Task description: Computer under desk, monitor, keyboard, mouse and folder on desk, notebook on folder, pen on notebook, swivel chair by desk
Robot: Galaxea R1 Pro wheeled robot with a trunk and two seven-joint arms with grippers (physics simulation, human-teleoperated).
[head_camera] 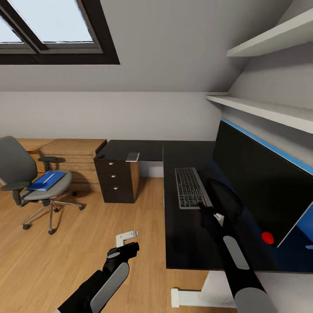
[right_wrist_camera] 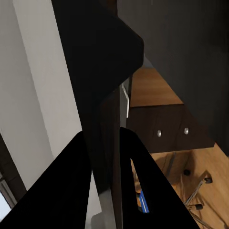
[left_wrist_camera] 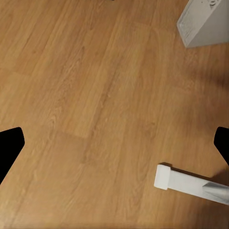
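The keyboard [head_camera: 190, 188] is seen lying flat on the black tabletop [head_camera: 187, 248], just beside the monitor [head_camera: 261, 182], with its long side running along the foot of the screen. The right gripper [head_camera: 211, 213] is placed at the keyboard's nearer end. In the right wrist view a dark slab is seen between the two fingers [right_wrist_camera: 71, 191]. From this the right gripper [right_wrist_camera: 105, 138] is judged to be clenched on the keyboard's edge, though the contact itself is lost in black on black.

The step in hand is judged to be the setting of the keyboard next to the monitor, and it appears nearly done. It would be done well if the keyboard were kept flat and slid rather than lifted. The far end should not be allowed to swing against the screen, which stands close to the keyboard and looks tilted. The fingers should be released only once the whole keyboard is borne by the tabletop, and the arm then drawn straight back from the keyboard so that nothing is dragged.

The left gripper [head_camera: 126, 248] hangs over the wood floor [left_wrist_camera: 86, 95], well apart from the keyboard, and its fingers [left_wrist_camera: 10, 148] are spread wide with nothing held. The blue folder [head_camera: 46, 180] lies on the seat of the swivel chair [head_camera: 19, 174], far from the keyboard, and is not yet moved.
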